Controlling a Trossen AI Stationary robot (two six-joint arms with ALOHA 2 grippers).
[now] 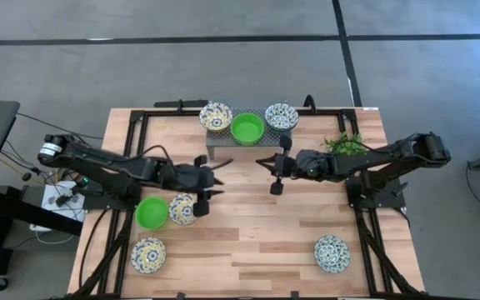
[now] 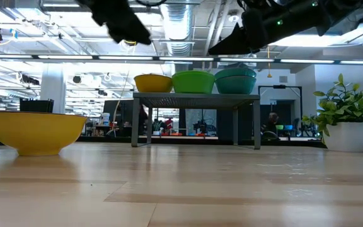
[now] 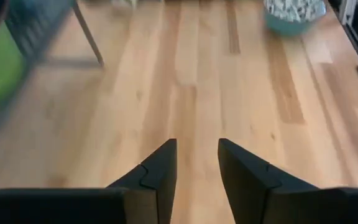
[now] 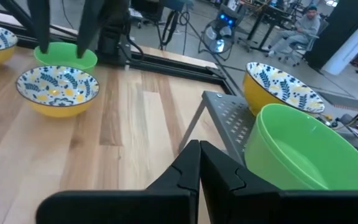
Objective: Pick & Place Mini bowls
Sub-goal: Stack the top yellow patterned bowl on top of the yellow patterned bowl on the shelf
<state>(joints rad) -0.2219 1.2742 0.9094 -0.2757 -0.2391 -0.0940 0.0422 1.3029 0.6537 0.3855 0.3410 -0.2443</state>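
Observation:
Four mini bowls sit on the grey rack: a yellow patterned one, a plain green one and two stacked teal patterned ones. On the table stand a green bowl, a yellow patterned bowl, another near the front left, and a teal patterned bowl at the front right. My left gripper hovers open above bare wood, right of the yellow patterned bowl, its fingers holding nothing. My right gripper hangs shut in front of the rack, beside the green bowl.
A small green plant in a white pot stands right of the rack. Black frame rails run along the table's sides. Bare wood lies between the left bowls and the front-right bowl.

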